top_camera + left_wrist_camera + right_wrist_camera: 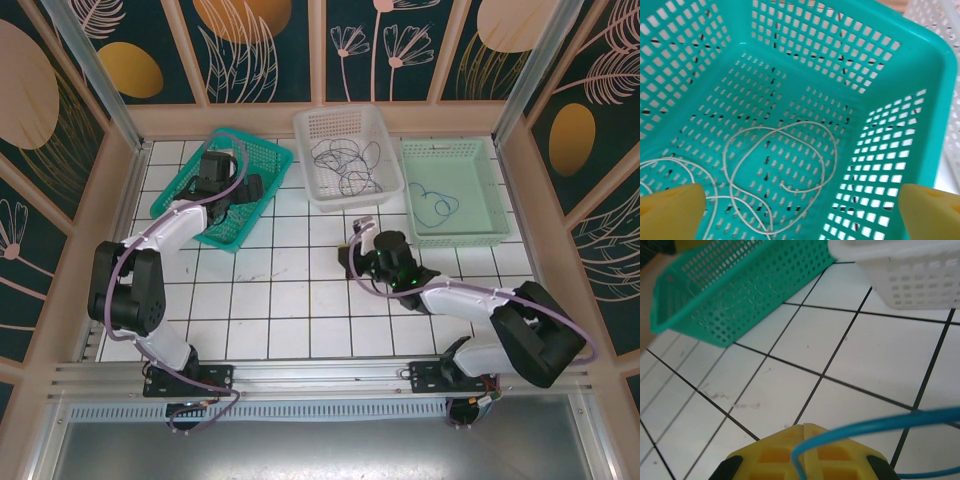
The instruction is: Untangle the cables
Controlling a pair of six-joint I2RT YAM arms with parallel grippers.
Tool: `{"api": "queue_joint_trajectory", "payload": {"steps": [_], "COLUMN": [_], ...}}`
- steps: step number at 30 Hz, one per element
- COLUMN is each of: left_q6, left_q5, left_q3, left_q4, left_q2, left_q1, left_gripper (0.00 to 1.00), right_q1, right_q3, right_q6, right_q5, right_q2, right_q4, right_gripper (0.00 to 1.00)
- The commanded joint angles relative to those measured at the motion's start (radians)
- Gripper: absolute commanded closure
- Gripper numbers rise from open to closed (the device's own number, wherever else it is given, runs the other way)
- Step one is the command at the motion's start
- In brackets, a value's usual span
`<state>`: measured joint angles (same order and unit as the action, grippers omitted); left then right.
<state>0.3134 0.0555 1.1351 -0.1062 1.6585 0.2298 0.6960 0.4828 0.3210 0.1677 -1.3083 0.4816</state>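
Right claw (805,452) low, pinching blue cable (880,423).

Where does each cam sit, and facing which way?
Top external: above and behind, looking down on table, teal basket, white basket, pale green basket; left arm, right arm show.
Left wrist: over the teal basket, looking down at a pale cable inside; open left gripper, yellow fingers at bottom corners.
Right wrist: low over the table, facing teal and white baskets; right gripper shut on blue cable.
Shared: teal basket, in all three.
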Motion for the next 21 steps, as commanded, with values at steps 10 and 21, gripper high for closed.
{"api": "queue_joint_trajectory", "payload": {"steps": [10,21], "left_q6": [0.047,0.138], "left_q5": [-0.283,-0.597], "left_q3": [-0.195,-0.369], "left_q4": [0.278,0.577], "left_q2": [-0.260,-0.215], "left_q1": [0.156,0.260], "left_gripper": [0.02,0.09], "right_q1": [-0.209,-0.247], "right_q3": [0.031,0.043], "right_q6": [0.179,0.140], "right_q5": [0.633,0.932], "right_q2": [0.042,0.030], "right_q4": [0.169,0.204], "right_gripper": [1.00,1.00]}}
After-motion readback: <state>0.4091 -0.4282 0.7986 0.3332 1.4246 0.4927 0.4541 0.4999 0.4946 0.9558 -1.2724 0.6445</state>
